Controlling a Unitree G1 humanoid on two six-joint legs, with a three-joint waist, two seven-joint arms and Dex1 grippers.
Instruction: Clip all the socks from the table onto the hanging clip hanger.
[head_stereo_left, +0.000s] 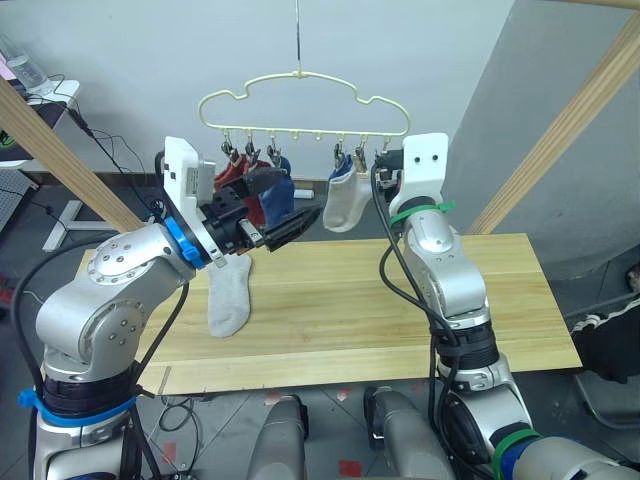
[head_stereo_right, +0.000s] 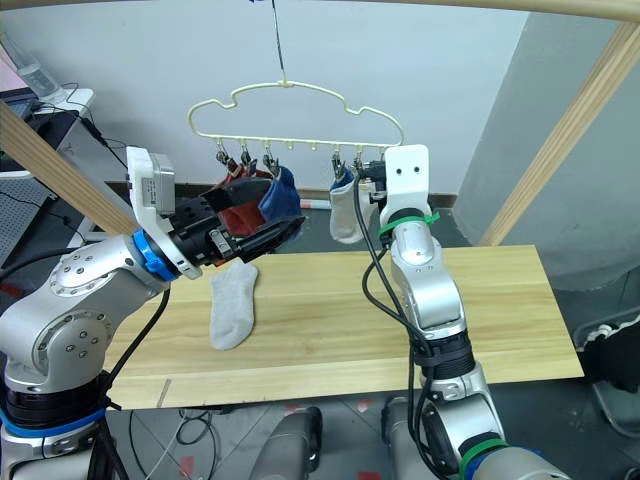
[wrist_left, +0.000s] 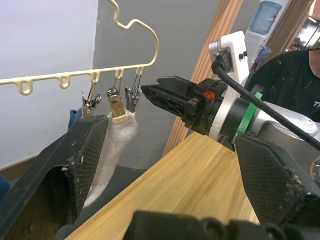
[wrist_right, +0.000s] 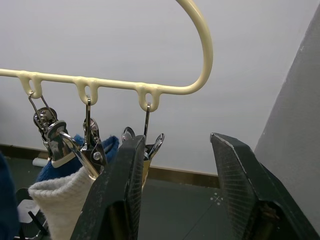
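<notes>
The pale yellow clip hanger (head_stereo_left: 300, 100) hangs by its hook above the table (head_stereo_left: 420, 300). A rust red sock (head_stereo_left: 232, 180) and a blue sock (head_stereo_left: 280, 195) hang from its left clips; a small blue sock (head_stereo_left: 343, 165) and a light grey sock (head_stereo_left: 347, 205) hang towards the right. Another light grey sock (head_stereo_left: 228, 298) lies flat on the table's left part. My left gripper (head_stereo_left: 283, 210) is open and empty, in front of the left hung socks. My right gripper (wrist_right: 175, 142) is open, raised at the rightmost, empty clip (wrist_right: 146, 142).
Slanted square wooden beams (head_stereo_left: 570, 130) of a frame stand at both sides of the table, with a crossbar along the top. A person in a black shirt (wrist_left: 300, 75) sits beyond the right arm. Cables and a desk lie at the far left.
</notes>
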